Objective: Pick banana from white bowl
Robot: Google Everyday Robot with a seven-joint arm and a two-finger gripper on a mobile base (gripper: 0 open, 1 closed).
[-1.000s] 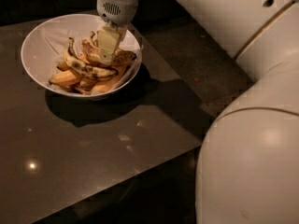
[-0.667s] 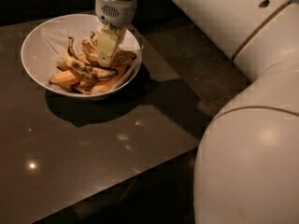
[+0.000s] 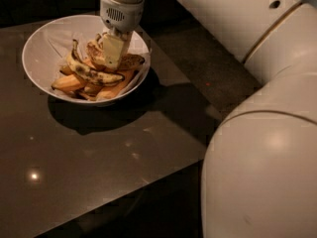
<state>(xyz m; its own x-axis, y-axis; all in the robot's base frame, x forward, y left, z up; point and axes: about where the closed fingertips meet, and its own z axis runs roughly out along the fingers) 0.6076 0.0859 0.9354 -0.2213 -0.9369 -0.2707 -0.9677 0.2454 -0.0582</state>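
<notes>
The white bowl (image 3: 39,43) stands at the table's far left and holds a pile of bananas. The speckled banana (image 3: 130,61) lies at the back right of the pile, partly hidden behind my gripper (image 3: 113,52). The gripper reaches straight down into the bowl and sits on or just above this banana. A banana with black streaks and an upturned stem (image 3: 91,74) lies across the pile in front of the gripper. Smooth orange-yellow bananas (image 3: 68,82) lie underneath.
The bowl rests on a dark glossy table (image 3: 99,167) whose right edge runs diagonally towards the front. My large white arm (image 3: 262,148) fills the right side of the view and reaches over the table's far right corner. Dark floor (image 3: 208,63) lies beyond the table.
My gripper has shifted slightly left and lower into the bowl. The bowl and the bananas have not visibly moved.
</notes>
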